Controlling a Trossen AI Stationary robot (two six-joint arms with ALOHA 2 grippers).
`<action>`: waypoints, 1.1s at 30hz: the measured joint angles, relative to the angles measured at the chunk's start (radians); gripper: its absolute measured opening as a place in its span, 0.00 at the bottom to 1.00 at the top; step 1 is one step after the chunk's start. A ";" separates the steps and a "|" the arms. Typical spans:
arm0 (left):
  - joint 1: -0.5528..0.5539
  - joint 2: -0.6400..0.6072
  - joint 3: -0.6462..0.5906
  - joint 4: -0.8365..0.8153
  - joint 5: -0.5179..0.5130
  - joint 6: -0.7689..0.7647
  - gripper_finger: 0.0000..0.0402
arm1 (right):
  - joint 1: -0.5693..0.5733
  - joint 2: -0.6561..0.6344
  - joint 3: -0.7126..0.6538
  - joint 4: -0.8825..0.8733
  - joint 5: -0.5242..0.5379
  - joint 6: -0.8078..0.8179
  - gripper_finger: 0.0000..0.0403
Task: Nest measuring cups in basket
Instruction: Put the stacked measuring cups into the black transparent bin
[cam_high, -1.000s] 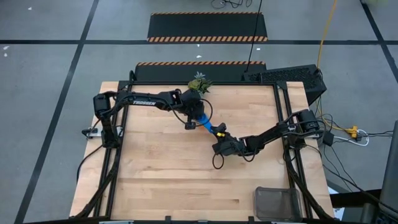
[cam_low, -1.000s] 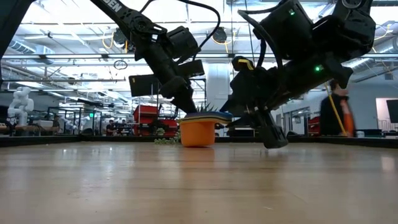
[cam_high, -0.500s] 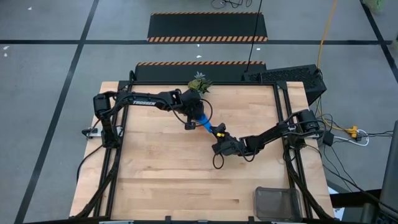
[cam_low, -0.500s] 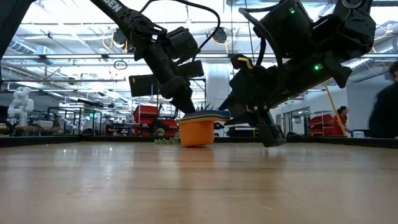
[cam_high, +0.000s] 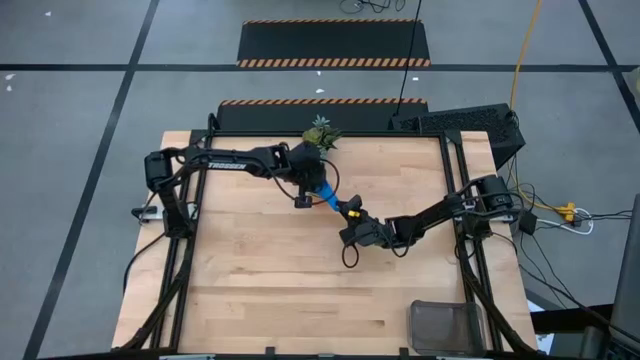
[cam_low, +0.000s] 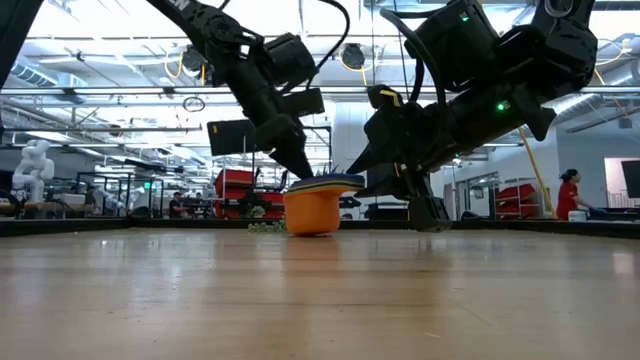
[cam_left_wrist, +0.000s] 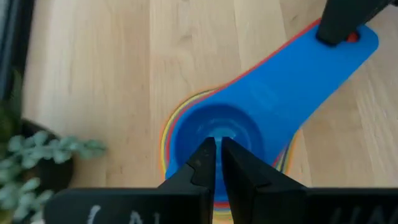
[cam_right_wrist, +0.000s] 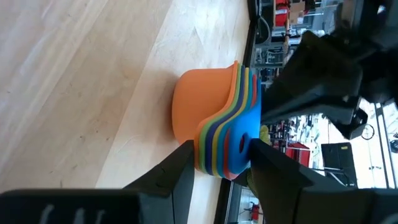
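Cups (cam_low: 312, 208) are seen nested into one stack on the table (cam_high: 260, 270), a little toward twelve o'clock from the table's centre in the high view, with the orange cup (cam_right_wrist: 202, 112) outermost and the blue one (cam_left_wrist: 249, 118) innermost. Their flat handles are fanned together and pointed toward four o'clock. In the low view the stack appears tipped slightly, though whether it is lifted off the wood cannot be told.

The left end effector (cam_left_wrist: 216, 163) is reached in from ten o'clock and is set over the blue bowl; its fingers (cam_left_wrist: 200, 167) are pressed nearly together, and no cup is visibly pinched between them.

The right end effector (cam_right_wrist: 219, 163) is brought in from four o'clock, and the bundled handles (cam_right_wrist: 231, 146) are pinched between its two fingers.

The basket (cam_high: 446, 326) is placed at the table's five o'clock corner, well apart from the stack and both arms. A small green plant (cam_high: 320, 132) is stood at the twelve o'clock edge, just beside the left arm. A person (cam_low: 572, 192) is visible far off in the room behind.
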 joint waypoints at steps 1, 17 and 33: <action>-0.007 -0.004 0.000 -0.001 -0.023 0.002 0.08 | 0.000 0.000 0.000 0.001 0.000 -0.009 0.33; -0.248 -0.074 0.002 0.016 -0.342 0.054 0.52 | 0.000 0.000 0.000 0.005 -0.001 -0.014 0.33; -0.449 0.033 -0.168 0.333 -0.937 0.005 0.57 | 0.000 0.000 0.000 0.009 0.000 0.013 0.33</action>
